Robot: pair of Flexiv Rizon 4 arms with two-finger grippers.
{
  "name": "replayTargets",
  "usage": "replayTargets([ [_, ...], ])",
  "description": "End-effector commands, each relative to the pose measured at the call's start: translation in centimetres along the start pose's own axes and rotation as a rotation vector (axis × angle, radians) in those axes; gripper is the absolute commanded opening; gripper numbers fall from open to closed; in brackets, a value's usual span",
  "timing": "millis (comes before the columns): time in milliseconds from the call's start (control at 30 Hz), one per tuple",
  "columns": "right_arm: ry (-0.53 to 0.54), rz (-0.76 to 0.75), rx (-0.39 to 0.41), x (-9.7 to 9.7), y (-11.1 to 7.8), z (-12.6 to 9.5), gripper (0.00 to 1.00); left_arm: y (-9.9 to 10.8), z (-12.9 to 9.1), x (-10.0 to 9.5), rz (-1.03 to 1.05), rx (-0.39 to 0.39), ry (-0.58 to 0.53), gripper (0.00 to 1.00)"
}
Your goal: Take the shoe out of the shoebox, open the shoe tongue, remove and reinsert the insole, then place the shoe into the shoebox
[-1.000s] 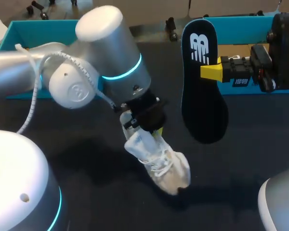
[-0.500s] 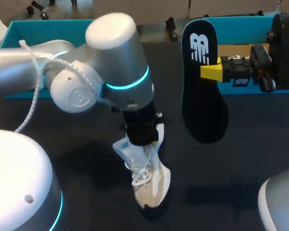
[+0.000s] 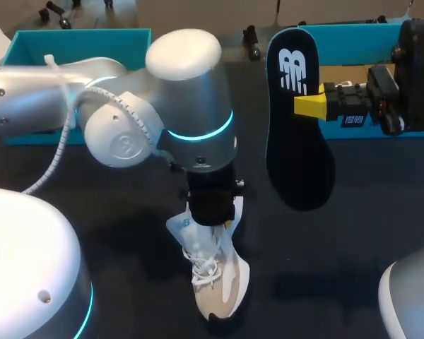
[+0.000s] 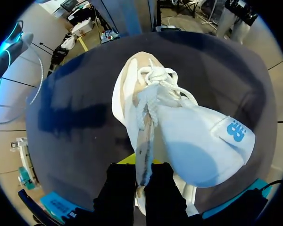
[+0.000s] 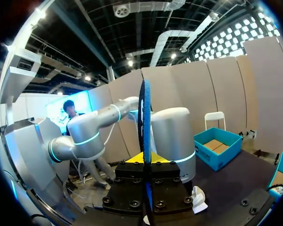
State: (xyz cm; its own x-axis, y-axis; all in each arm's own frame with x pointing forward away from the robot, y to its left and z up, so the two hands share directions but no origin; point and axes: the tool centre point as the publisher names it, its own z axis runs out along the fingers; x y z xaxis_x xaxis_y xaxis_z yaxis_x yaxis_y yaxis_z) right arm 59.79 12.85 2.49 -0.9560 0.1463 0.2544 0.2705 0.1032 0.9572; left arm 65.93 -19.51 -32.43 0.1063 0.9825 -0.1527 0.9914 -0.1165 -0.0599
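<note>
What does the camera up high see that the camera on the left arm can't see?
Only the head view shows the dark insole, which the right tool holds at its edge. Only the left wrist view shows how the left tool grips: its black fingers pinch a thin strip of the white shoe. Both views show the shoe, its laces and the dark table.
</note>
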Motion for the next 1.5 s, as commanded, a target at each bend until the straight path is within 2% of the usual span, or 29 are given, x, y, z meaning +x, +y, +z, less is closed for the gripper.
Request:
replayTargets([
  [33,0.005,0.001,0.005,-0.4,0.3,0.3,0.00,0.3,0.8,-0.9,-0.002,0.013,0.028,0.00],
  [133,0.005,0.001,0.005,-0.4,0.3,0.3,0.00,0.4,1.4,-0.8,0.006,0.047,0.051,0.00],
  [400,0.005,0.001,0.005,-0.4,0.3,0.3,0.00,0.5,2.9,-1.3,0.004,0.073,0.078,0.00],
  [800,0.005,0.001,0.005,-0.4,0.3,0.3,0.00,1.4,4.7,-2.4,-0.029,0.064,0.099,0.00],
  [833,0.005,0.001,0.005,-0.4,0.3,0.3,0.00,1.4,4.8,-2.5,-0.032,0.063,0.099,0.04],
  [867,0.005,0.001,0.005,-0.4,0.3,0.3,0.00,1.5,4.9,-2.6,-0.038,0.063,0.101,0.13],
  [1033,0.005,0.001,0.005,-0.4,0.3,0.3,0.00,1.7,5.3,-2.7,-0.046,0.060,0.100,0.26],
  [1133,0.005,0.001,0.005,-0.4,0.3,0.3,0.00,1.8,5.2,-2.7,-0.051,0.061,0.090,0.28],
  [1233,0.005,0.001,0.005,-0.4,0.3,0.3,0.00,2.0,4.7,-2.9,-0.063,0.059,0.060,0.44],
  [1300,0.005,0.001,0.005,-0.4,0.3,0.3,0.00,2.2,4.3,-3.0,-0.089,0.057,0.037,0.48],
  [1333,0.005,0.001,0.005,-0.4,0.3,0.3,0.00,2.5,3.8,-3.3,-0.128,0.070,0.022,0.72],
  [1367,0.005,0.001,0.005,-0.4,0.3,0.3,0.00,2.6,3.4,-3.3,-0.139,0.062,0.004,0.87],
  [1433,0.005,0.001,0.005,-0.4,0.3,0.3,0.00,2.9,2.4,-3.5,-0.165,0.062,-0.026,1.00],
  [1500,0.005,0.001,0.005,-0.4,0.3,0.3,0.00,3.1,1.4,-3.5,-0.183,0.057,-0.066,1.00],
])
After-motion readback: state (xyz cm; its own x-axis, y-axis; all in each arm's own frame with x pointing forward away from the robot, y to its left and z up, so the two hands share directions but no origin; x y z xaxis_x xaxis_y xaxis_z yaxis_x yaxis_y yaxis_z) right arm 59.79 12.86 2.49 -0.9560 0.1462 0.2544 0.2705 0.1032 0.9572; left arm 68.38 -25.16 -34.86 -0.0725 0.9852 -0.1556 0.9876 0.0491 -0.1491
